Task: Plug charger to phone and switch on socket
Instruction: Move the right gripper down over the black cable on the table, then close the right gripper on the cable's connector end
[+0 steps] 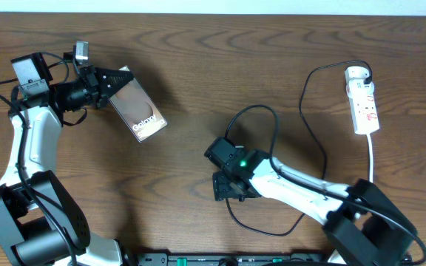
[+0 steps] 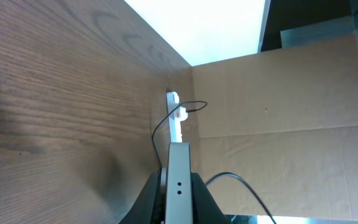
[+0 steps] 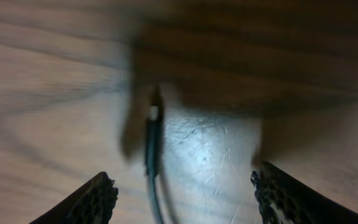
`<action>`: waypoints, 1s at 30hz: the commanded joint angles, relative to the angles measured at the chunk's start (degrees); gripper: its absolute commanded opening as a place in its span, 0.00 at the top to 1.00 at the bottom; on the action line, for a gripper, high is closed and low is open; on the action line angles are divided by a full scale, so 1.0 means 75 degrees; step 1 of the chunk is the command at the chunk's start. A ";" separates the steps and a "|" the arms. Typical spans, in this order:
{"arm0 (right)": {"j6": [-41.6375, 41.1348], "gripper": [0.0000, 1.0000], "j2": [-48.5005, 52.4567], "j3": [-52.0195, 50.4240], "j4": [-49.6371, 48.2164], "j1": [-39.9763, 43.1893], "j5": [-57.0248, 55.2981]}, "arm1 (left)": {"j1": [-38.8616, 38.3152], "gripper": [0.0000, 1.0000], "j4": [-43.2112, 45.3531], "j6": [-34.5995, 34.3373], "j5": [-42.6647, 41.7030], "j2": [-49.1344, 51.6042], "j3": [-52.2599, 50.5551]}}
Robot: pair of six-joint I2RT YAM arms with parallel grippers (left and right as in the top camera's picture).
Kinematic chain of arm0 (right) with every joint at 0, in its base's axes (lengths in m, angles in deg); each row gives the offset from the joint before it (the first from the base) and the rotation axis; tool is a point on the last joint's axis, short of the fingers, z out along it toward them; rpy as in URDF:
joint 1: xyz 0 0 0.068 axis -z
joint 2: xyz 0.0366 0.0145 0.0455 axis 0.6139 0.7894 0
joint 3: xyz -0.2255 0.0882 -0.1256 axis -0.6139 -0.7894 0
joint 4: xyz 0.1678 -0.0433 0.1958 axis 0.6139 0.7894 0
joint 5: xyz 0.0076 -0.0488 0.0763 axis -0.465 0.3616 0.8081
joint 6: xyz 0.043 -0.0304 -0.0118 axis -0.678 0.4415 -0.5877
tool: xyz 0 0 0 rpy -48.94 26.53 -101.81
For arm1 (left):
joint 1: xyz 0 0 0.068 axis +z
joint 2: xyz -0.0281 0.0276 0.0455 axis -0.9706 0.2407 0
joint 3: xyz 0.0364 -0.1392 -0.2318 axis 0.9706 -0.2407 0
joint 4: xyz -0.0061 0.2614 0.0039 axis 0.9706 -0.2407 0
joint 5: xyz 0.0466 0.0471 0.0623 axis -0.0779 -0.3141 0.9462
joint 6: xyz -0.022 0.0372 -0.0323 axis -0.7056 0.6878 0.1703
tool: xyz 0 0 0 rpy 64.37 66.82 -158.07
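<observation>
The phone [image 1: 137, 109], bronze with white "Galaxy" lettering, is held tilted off the table at the upper left by my left gripper [image 1: 112, 81], which is shut on its near end; in the left wrist view its thin edge [image 2: 179, 180] shows between the fingers. The charger's black cable [image 1: 272, 122] loops across the middle of the table to its white adapter in the socket [image 1: 363, 100] at the far right. My right gripper [image 1: 228, 188] is open, low over the table; the cable's connector tip [image 3: 154, 124] lies between its fingers, untouched.
The socket [image 2: 174, 115] and a cardboard wall [image 2: 278, 124] show far off in the left wrist view. The socket's white cord [image 1: 372, 159] runs down the right side. A black bar [image 1: 228, 258] lies along the front edge.
</observation>
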 commanded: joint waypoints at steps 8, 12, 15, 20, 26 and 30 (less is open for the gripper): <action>-0.0041 0.48 0.0187 0.0079 0.0012 -0.0044 0.0050 | 0.0012 0.93 -0.0020 0.0015 -0.0154 -0.0143 -0.0047; -0.0047 0.64 0.0187 0.0079 0.0017 -0.0044 0.0032 | 0.0009 0.92 -0.0020 0.0015 -0.0154 -0.0143 -0.0047; -0.0082 0.69 0.0187 0.0079 0.0026 -0.0044 0.0000 | 0.0009 0.93 -0.0020 0.0015 -0.0154 -0.0143 -0.0047; -0.0219 0.72 0.0187 0.0079 0.0017 -0.0029 -0.0207 | 0.0009 0.93 -0.0020 0.0015 -0.0152 -0.0143 -0.0047; -0.0309 0.71 0.0187 0.0079 -0.0061 0.0015 -0.0396 | 0.0009 0.93 -0.0020 0.0015 -0.0154 -0.0143 -0.0047; -0.0420 0.71 0.0187 0.0079 -0.0131 0.0026 -0.0557 | 0.0012 0.93 -0.0020 0.0015 -0.0152 -0.0143 -0.0047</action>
